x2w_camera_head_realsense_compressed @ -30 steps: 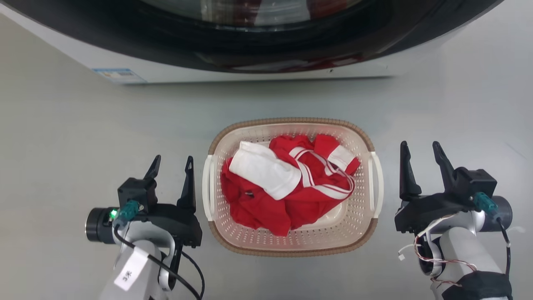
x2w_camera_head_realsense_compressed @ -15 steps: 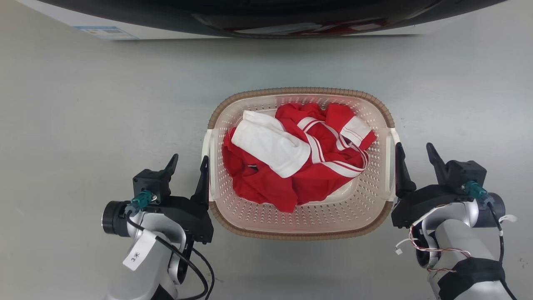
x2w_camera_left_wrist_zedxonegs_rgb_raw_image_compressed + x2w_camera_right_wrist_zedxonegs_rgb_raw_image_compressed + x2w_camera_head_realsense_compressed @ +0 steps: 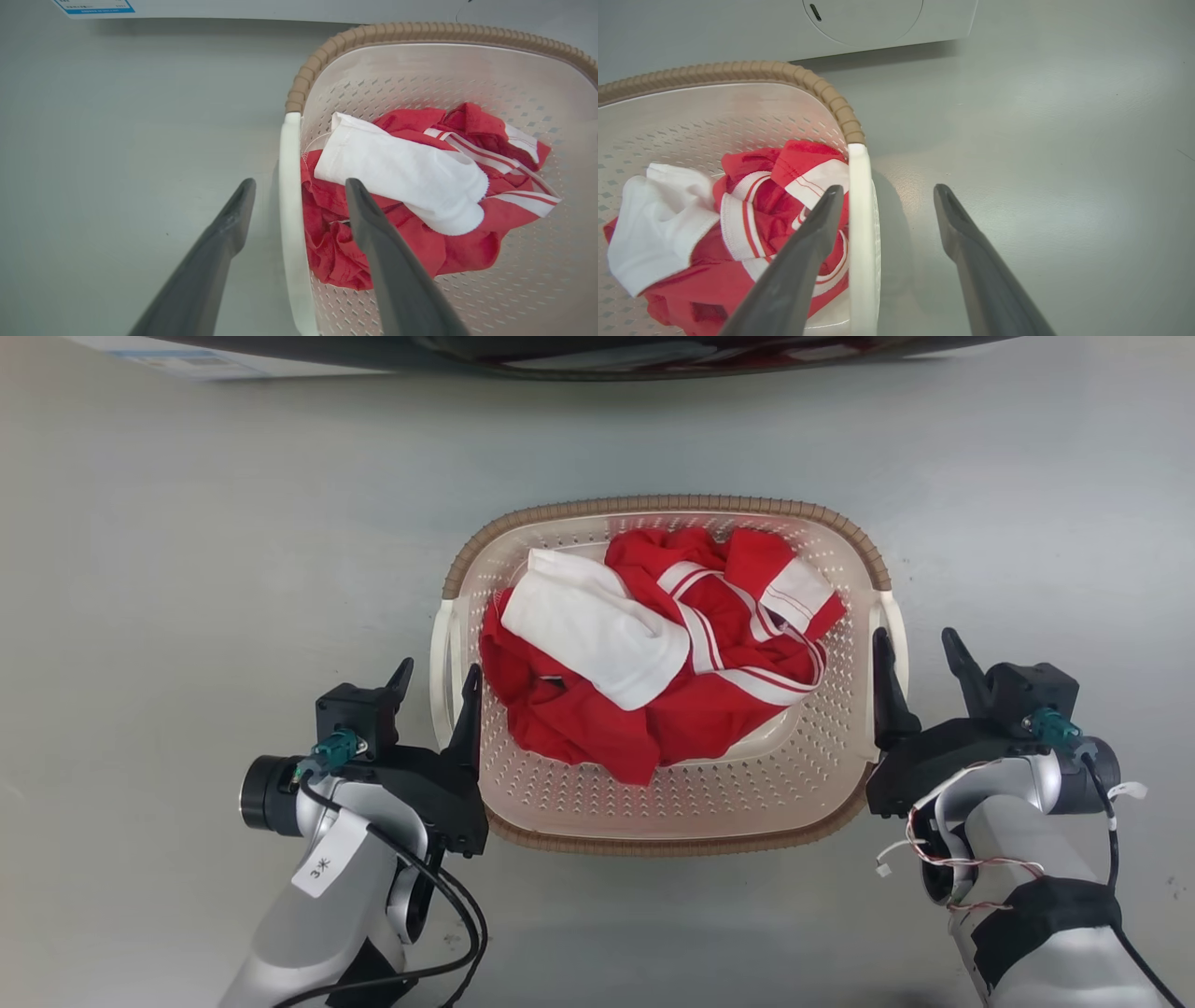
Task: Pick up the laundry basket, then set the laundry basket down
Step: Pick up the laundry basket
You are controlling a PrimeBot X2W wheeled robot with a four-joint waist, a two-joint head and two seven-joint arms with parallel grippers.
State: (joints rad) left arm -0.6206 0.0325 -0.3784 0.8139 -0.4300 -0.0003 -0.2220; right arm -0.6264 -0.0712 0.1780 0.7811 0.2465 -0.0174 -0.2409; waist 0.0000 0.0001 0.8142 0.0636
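Note:
The laundry basket (image 3: 672,803) sits on the grey floor, cream and perforated with a brown rim (image 3: 420,31). Red and white clothes (image 3: 653,663) are heaped inside. My left gripper (image 3: 439,667) is open and straddles the left white handle (image 3: 290,196), one finger inside the basket and one outside. On the other side my right gripper (image 3: 913,635) is open too, with the right white handle (image 3: 860,210) between its fingers. The wrist views show the left gripper (image 3: 300,183) and the right gripper (image 3: 888,187) with jaws spread around the handles.
The washer (image 3: 597,350) stands just beyond the basket, along the top edge of the head view, and its white front (image 3: 859,18) shows in the right wrist view. Bare grey floor (image 3: 187,569) lies to both sides.
The head camera has tilted down, so the washer slid up the picture. Both grippers have closed in on the basket from beside it and now straddle its handles.

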